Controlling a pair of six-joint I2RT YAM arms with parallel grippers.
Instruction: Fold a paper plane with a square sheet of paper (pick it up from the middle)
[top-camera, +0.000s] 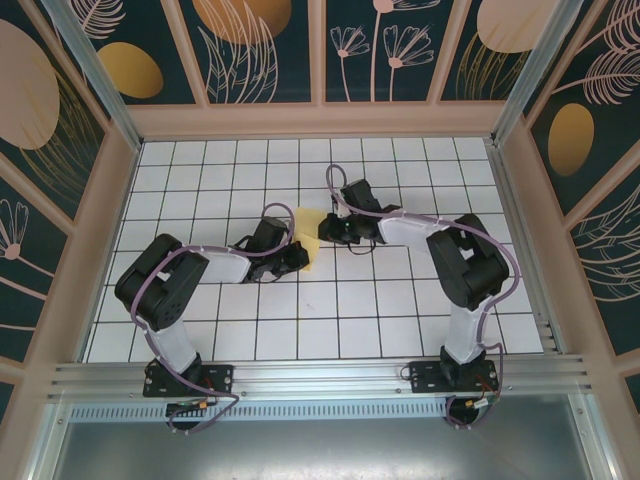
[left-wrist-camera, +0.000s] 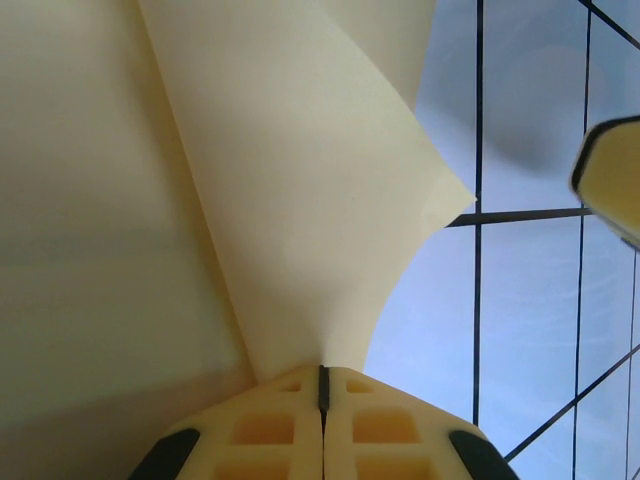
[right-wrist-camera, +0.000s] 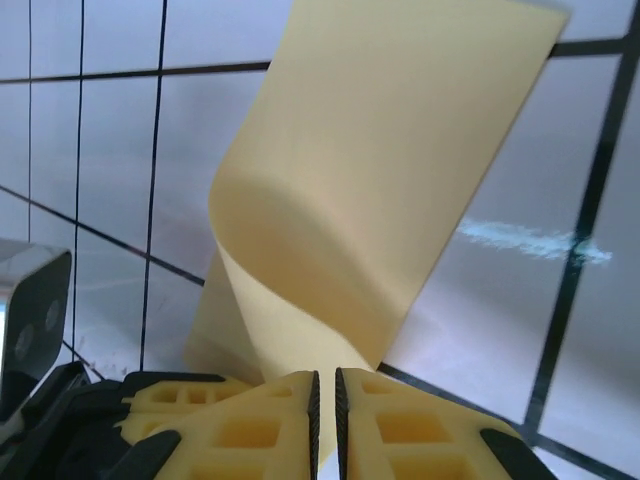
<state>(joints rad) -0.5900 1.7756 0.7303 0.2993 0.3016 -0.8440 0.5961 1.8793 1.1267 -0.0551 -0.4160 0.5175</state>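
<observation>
The square sheet of paper (top-camera: 309, 240), pale yellow, is lifted off the tiles and curled between my two grippers at mid-table. My left gripper (top-camera: 293, 256) pinches its near-left part. In the left wrist view the left gripper (left-wrist-camera: 322, 375) is shut on the sheet (left-wrist-camera: 300, 200), which fans upward from the pads. My right gripper (top-camera: 330, 230) is at the sheet's far-right side. In the right wrist view the right gripper (right-wrist-camera: 325, 385) has its jaws a narrow gap apart, and the bent sheet (right-wrist-camera: 380, 180) runs down into that gap. The paper plane is out of view.
The white grid table (top-camera: 400, 310) is walled by a pale frame (top-camera: 320, 120) at the back and sides. The two arms meet at the centre, their wrists close together. The left arm's wrist housing (right-wrist-camera: 35, 310) sits just left of the right fingers.
</observation>
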